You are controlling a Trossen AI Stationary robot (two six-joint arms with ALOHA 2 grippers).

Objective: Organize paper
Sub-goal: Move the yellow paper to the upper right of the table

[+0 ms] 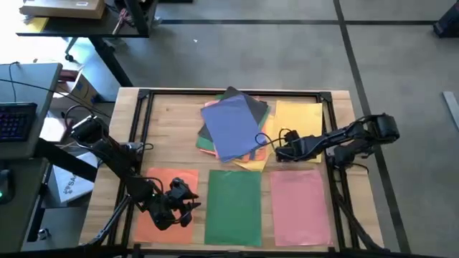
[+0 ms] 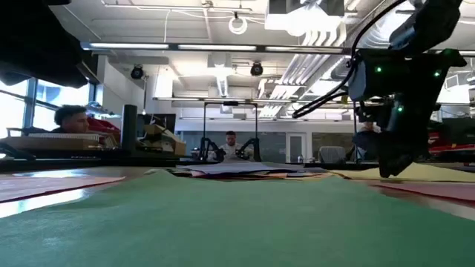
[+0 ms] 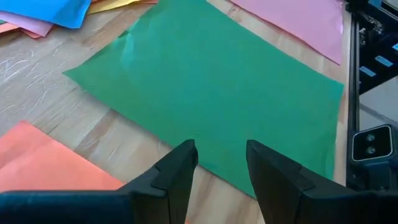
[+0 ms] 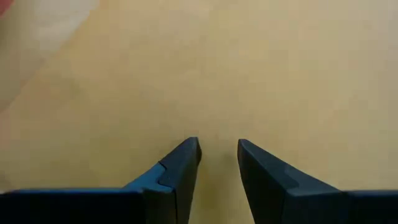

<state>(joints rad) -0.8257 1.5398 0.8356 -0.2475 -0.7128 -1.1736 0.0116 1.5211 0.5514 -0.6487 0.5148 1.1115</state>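
I see my left gripper [image 1: 188, 203] over the orange sheet [image 1: 166, 201] near the table's [image 1: 172, 115] front left, fingers spread, nothing held, the green sheet [image 3: 211, 93] just ahead. My right gripper [image 4: 217, 152] sits low over the yellow sheet [image 1: 301, 118], fingers parted, empty. Beside it lies the mixed pile [image 1: 233, 125], blue on top; a pink sheet [image 1: 300, 204] rests front right.

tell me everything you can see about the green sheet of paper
The green rectangular sheet of paper is thin, plain and matte, and looks uncreased. It lies flat on the wooden table, long side running from the near edge toward the far one, in the near row between the orange sheet of paper and the pink sheet of paper, with bare wood showing on both sides. The left hand hovers open at its edge nearest the orange sheet; contact is not visible.
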